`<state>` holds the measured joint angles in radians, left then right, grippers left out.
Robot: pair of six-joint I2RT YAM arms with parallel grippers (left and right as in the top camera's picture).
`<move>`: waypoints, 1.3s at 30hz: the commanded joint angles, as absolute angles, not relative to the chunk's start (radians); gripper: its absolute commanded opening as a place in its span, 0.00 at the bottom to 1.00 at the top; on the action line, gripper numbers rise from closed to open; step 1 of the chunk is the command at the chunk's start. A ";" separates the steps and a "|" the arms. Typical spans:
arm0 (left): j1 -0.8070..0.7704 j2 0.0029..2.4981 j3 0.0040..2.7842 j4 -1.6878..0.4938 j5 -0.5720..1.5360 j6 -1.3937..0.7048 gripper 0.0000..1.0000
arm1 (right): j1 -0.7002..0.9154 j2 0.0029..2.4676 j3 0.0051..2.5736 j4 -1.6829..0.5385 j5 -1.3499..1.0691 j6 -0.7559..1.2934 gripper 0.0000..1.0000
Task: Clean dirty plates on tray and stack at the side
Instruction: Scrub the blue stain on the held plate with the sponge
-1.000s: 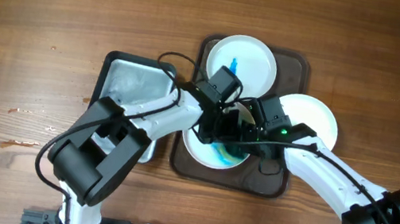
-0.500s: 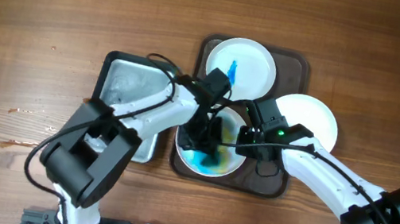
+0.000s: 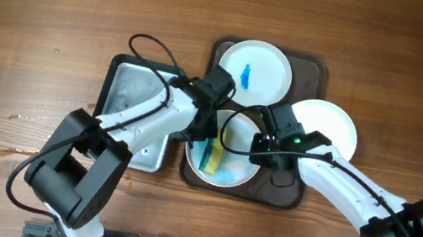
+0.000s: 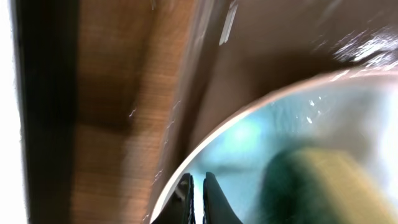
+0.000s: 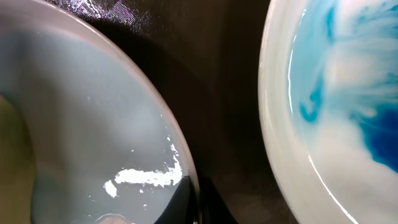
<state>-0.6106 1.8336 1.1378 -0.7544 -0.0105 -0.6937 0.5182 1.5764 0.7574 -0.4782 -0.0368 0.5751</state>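
Overhead: brown tray [image 3: 312,66] holds a far plate [image 3: 269,68] with a blue smear and a near plate [image 3: 233,169] with a yellow-green sponge [image 3: 207,154] lying in it. A white plate [image 3: 334,121] overlaps the tray's right edge. A metal pan [image 3: 130,93] sits to the left. The left gripper [image 3: 198,138] is at the near plate's left rim, the right gripper [image 3: 260,150] at its right rim.

Left wrist: fingers [image 4: 211,199] drawn almost together just inside that rim, apart from the sponge.

Right wrist: only dark tips at the rim; grip cannot be told.

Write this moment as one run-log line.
left claw: shut, over near plate | right claw: gripping near plate rim | sponge: in near plate | far plate: blue stain
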 commanded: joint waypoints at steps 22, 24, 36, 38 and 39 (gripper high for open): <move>-0.603 1.673 1.127 -0.764 0.368 -0.546 0.53 | 0.513 1.597 0.756 -0.492 0.007 0.575 0.04; -0.625 1.683 1.116 -0.750 0.366 -0.521 0.54 | 0.513 1.597 0.756 -0.494 0.007 0.575 0.04; -0.717 1.843 1.040 -0.554 0.359 -0.500 0.44 | 0.513 1.597 0.756 -0.494 0.007 0.576 0.04; -0.728 1.861 1.040 -0.545 0.359 -0.492 0.40 | 0.513 1.597 0.756 -0.495 0.007 0.576 0.04; -0.728 1.862 1.040 -0.545 0.359 -0.487 0.35 | 0.513 1.597 0.756 -0.495 0.007 0.575 0.04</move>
<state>-0.7090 1.8263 1.0470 -0.5564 0.3508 -0.5159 0.5182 1.5764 0.7582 -0.4831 -0.0364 0.5755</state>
